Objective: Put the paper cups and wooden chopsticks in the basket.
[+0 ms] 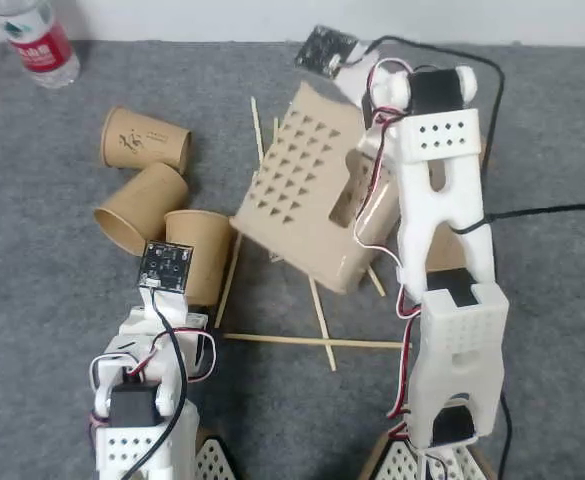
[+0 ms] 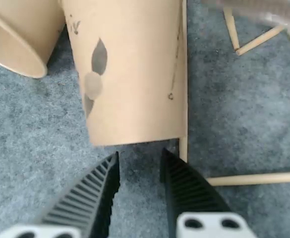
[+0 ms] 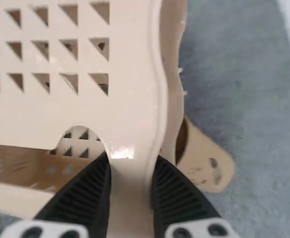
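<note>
Light is even and diffuse, falling from overhead, and moderately bright in all three views.

High view: shadows are soft-edged. The darkest band lies on the tabletop (image 1: 62,330) under the tilted basket's (image 1: 302,190) 6 o'clock edge. The white arm shells (image 1: 452,330) are bright but keep detail.

Left wrist view: the paper cup (image 2: 135,74) is evenly lit, with a narrow shadow under its rim just ahead of the left hand (image 2: 140,153). A smeared, out-of-focus streak sits at 1 o'clock.

Right wrist view: a small glare patch shows on the basket rim where the right hand (image 3: 130,158) grips it. The basket wall is soft. A pale, washed-out strip sits at 1 o'clock.
</note>
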